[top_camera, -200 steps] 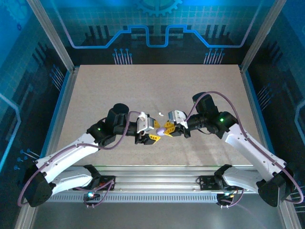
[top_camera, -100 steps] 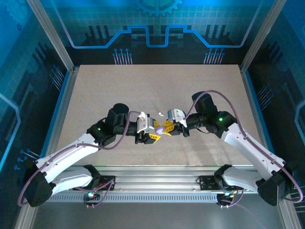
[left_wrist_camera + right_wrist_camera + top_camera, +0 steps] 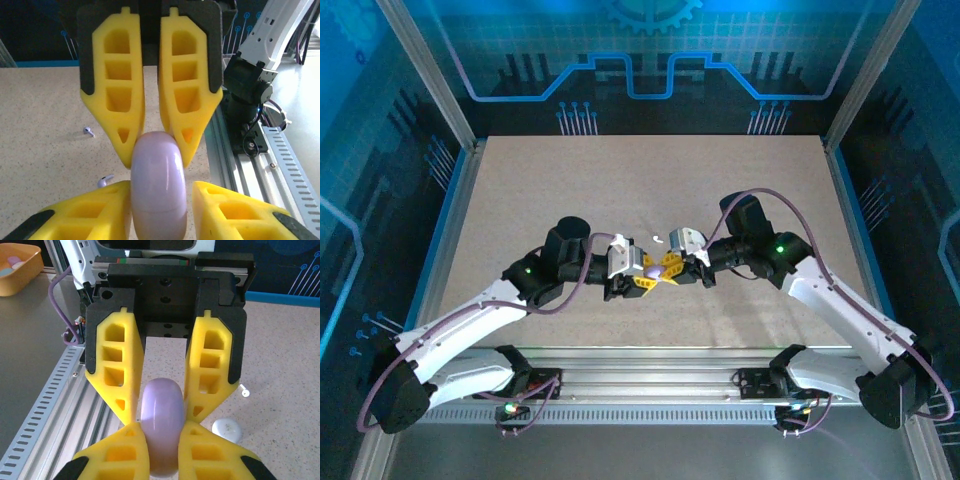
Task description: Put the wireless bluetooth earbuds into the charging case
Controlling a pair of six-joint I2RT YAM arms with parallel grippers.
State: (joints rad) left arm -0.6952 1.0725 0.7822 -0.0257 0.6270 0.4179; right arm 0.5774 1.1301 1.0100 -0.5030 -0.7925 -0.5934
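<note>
My left gripper point(image 3: 162, 414) and my right gripper point(image 3: 156, 159) meet nose to nose over the near middle of the table point(image 3: 740, 190). Only the right one is clamped on the lavender charging case point(image 3: 157, 200), which stands on edge between them. My left fingers stand part open round one rim and my right fingers pinch the opposite rim, so four yellow pads point(image 3: 115, 370) crowd close round it. The earbuds lie loose on the table just beyond the case, on the far side. One white earbud point(image 3: 88, 131) lies a little farther out, and a second earbud point(image 3: 105, 180), paler, sits close by my left fingers, partly hidden by them. In my right wrist view a small round white piece point(image 3: 226, 428) rests near one of the earbuds. Past them the table lies open to the back wall point(image 3: 640, 90) and out to the side rails point(image 3: 455, 230). On my near side the slotted metal rail point(image 3: 650, 385) runs close behind both wrists, and an orange bin point(image 3: 15, 265) stands on the grey surface beyond it.
</note>
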